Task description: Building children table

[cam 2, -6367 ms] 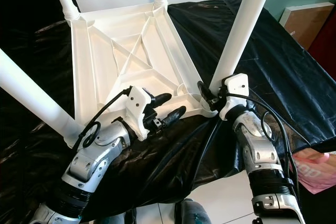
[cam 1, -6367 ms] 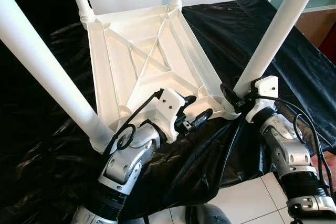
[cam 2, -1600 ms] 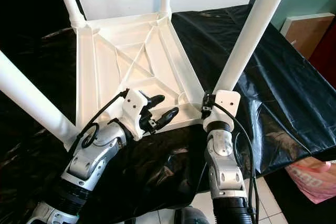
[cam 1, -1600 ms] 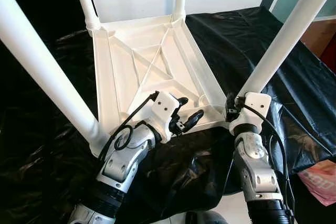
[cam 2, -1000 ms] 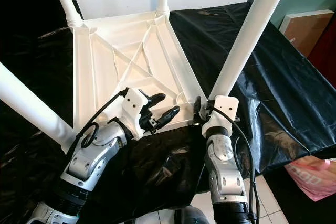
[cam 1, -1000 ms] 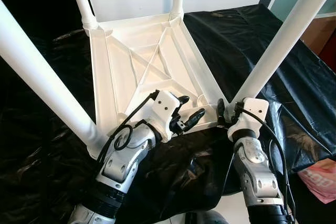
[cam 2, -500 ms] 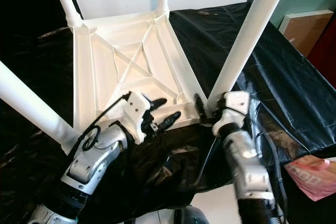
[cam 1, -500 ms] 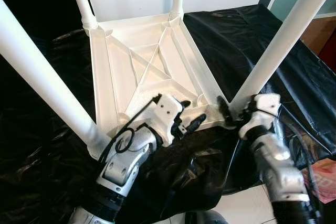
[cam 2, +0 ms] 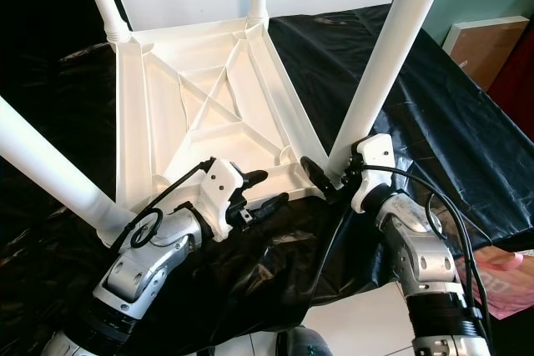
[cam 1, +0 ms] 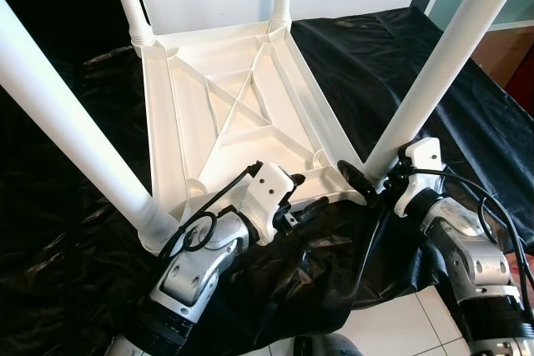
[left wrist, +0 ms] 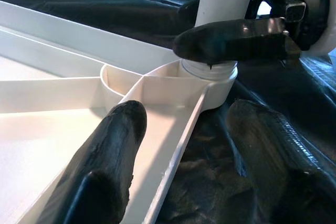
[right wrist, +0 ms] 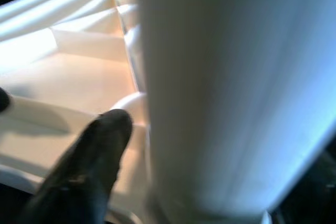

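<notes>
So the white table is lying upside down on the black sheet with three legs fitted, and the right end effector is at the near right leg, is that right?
Not quite: four legs are fitted, not three. The left eye view shows the table upside down on the black sheet with a leg at every corner, and the right end effector at the base of the near right leg.

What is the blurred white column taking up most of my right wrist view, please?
Observer: It is the near right leg of the upturned table. The right gripper is open around its base.
Operator: Thank you. Is the other arm holding anything?
Observer: No, the left gripper is open, with its fingers astride the table's near rim.
Operator: How many legs are fitted?
Observer: All four stand in their corner sockets.
</notes>
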`<state>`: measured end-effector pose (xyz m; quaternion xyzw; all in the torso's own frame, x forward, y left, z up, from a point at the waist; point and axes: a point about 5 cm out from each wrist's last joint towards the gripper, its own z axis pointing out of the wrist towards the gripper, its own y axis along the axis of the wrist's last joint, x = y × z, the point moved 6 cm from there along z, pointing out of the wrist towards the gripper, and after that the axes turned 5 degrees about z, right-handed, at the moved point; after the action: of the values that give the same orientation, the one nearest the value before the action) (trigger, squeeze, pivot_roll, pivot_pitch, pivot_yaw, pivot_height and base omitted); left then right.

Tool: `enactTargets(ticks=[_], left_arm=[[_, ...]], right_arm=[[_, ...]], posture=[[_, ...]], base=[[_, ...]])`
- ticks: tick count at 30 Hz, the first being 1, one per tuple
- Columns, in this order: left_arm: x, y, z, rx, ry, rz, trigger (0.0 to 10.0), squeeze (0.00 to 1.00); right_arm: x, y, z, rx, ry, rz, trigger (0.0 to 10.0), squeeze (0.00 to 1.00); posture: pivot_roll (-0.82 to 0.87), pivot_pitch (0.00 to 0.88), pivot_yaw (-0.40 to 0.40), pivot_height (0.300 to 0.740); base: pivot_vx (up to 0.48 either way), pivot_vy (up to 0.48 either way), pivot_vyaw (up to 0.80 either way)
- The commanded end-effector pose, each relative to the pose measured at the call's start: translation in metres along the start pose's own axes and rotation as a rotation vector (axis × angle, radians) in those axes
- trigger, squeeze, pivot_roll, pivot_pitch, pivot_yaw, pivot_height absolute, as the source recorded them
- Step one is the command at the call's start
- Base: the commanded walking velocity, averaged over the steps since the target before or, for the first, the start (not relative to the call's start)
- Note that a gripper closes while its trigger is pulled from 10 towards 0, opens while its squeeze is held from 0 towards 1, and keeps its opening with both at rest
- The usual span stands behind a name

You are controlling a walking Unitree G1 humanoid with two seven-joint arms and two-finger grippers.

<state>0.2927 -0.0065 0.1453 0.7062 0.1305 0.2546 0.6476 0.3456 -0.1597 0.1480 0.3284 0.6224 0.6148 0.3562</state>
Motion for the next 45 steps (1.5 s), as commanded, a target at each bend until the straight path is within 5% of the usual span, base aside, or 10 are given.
enactTargets(ticks=[1,2,10,11,14,15,28,45], left_arm=[[-0.017,0.0,0.0,-0.002,-0.129,0.003,10.0,0.0],[-0.017,0.0,0.0,0.0,-0.128,0.004,10.0,0.0],[-0.019,0.0,0.001,0.004,-0.138,0.012,10.0,0.0],[-0.019,0.0,0.002,0.005,-0.137,0.014,10.0,0.0],[-0.018,0.0,0.001,0.005,-0.136,0.014,10.0,0.0],[-0.016,0.0,0.002,0.004,-0.133,0.017,10.0,0.0],[-0.016,0.002,0.005,-0.002,-0.136,0.031,10.0,0.0],[-0.014,0.007,0.005,-0.026,-0.136,0.013,10.0,0.0]], right_arm=[[0.002,-0.003,0.001,0.014,0.015,-0.008,3.6,0.0],[0.0,-0.003,0.001,0.012,0.014,-0.006,0.0,0.0],[-0.009,-0.015,-0.004,0.041,-0.027,0.004,0.0,0.0],[-0.012,-0.018,-0.005,0.049,-0.05,0.004,4.3,0.0],[-0.014,-0.021,-0.006,0.055,-0.071,0.004,4.3,0.0],[-0.021,-0.024,-0.008,0.064,-0.139,-0.008,10.0,0.0],[-0.03,-0.04,-0.008,0.098,-0.416,0.087,10.0,0.0],[0.006,-0.04,0.004,0.016,-0.681,0.271,10.0,0.0]], posture=[[0.01,0.122,-0.059,0.74],[0.01,0.116,-0.062,0.74],[0.01,0.106,-0.063,0.74],[0.01,0.105,-0.063,0.74],[0.01,0.105,-0.062,0.74],[0.0,0.104,-0.059,0.74],[-0.01,0.095,-0.055,0.74],[0.0,0.096,-0.057,0.74]], base=[[0.0,0.0,0.0],[0.0,0.0,0.0],[0.0,0.0,0.0],[0.0,0.0,0.0],[0.0,0.0,0.0],[0.0,0.0,0.0],[0.0,0.0,0.0],[0.0,0.0,0.0]])
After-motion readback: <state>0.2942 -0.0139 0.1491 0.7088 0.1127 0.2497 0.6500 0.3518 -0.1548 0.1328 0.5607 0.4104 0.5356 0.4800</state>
